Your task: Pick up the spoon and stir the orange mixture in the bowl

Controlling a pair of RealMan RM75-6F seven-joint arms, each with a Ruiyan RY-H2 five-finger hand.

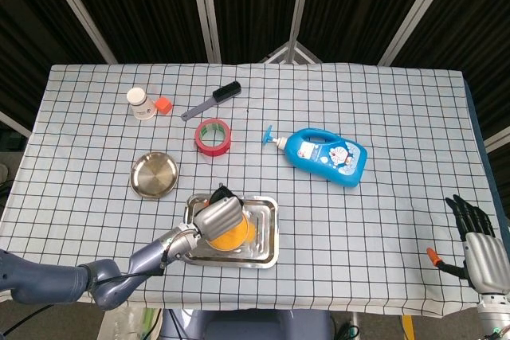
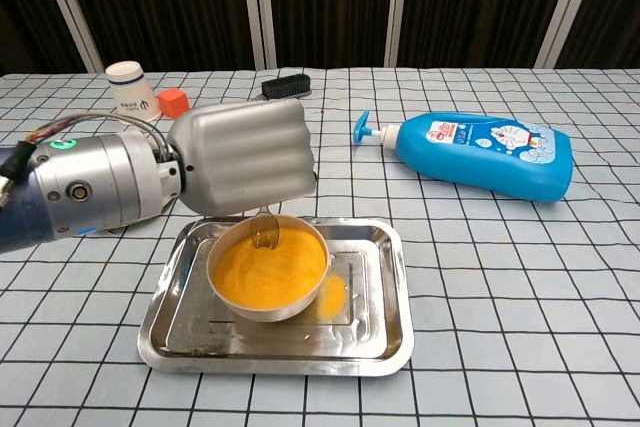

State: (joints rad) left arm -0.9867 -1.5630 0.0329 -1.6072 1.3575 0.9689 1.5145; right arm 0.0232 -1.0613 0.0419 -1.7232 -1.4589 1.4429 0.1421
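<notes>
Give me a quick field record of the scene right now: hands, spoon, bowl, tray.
left hand: above the bowl, holding the spoon
spoon: clear, scoop end at the far rim of the bowl, at the mixture's surface
bowl: white, filled with orange mixture, inside the tray
tray: metal, some orange spilled beside the bowl
right hand: over the table's near right corner, holding nothing
</notes>
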